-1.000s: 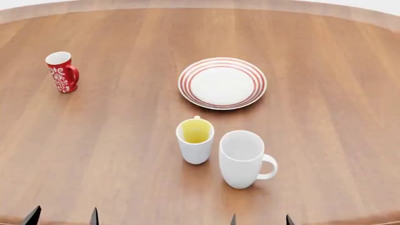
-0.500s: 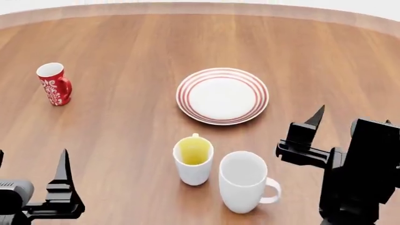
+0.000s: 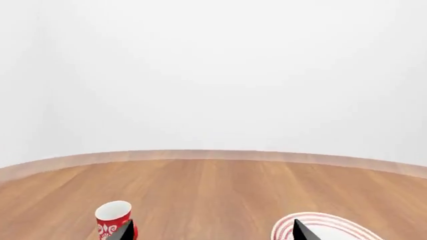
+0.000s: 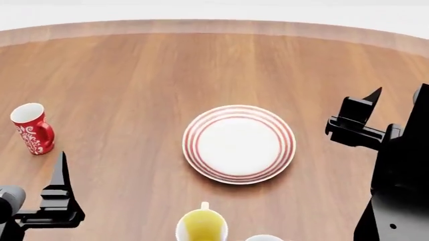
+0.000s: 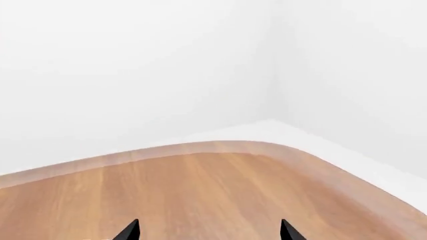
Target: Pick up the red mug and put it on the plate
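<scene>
A white wall behind the wooden counter (image 4: 134, 75) is shown by the head and wrist views. The red mug (image 4: 32, 128) stands upright, handle toward the plate (image 4: 239, 143), well apart. Left tool (image 3: 210, 231) and right tool (image 5: 208, 231) are spread, empty.

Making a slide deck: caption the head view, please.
Red mug stands left of the empty plate; both grippers hover open, nothing grasped.
</scene>
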Robot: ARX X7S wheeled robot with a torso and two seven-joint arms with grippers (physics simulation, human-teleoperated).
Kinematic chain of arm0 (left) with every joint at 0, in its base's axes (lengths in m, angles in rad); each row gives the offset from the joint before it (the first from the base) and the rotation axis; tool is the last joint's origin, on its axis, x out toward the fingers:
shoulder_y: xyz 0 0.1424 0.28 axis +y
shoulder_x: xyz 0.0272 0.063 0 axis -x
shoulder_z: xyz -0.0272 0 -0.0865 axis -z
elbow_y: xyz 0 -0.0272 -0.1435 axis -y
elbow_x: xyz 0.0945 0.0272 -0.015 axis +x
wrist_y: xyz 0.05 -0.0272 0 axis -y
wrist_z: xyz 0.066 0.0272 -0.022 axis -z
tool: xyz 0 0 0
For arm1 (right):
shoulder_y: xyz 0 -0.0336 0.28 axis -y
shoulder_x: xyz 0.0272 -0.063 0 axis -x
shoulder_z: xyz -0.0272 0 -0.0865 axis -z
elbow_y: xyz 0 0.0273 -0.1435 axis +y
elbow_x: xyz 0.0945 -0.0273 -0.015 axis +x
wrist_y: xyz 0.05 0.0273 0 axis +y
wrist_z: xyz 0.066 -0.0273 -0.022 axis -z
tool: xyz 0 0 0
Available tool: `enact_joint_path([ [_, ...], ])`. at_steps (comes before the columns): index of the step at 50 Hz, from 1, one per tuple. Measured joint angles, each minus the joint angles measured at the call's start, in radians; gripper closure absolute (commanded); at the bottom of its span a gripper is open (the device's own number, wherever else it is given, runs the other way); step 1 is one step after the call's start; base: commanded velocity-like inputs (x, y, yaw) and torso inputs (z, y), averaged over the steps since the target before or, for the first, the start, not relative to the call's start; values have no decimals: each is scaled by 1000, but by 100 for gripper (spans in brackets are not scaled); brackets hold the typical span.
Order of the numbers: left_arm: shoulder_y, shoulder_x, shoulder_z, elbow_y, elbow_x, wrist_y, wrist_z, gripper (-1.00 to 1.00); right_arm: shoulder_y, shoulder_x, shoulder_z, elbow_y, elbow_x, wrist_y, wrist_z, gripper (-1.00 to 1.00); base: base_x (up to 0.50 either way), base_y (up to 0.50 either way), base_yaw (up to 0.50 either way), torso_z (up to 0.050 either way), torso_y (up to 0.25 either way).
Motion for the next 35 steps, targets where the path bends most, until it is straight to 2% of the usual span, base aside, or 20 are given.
enact_joint_path([
  [35, 1, -20, 5, -24, -32, 20, -18, -100, 18, 10, -6, 54, 19, -9, 6, -100, 500, 0, 0, 0, 1],
])
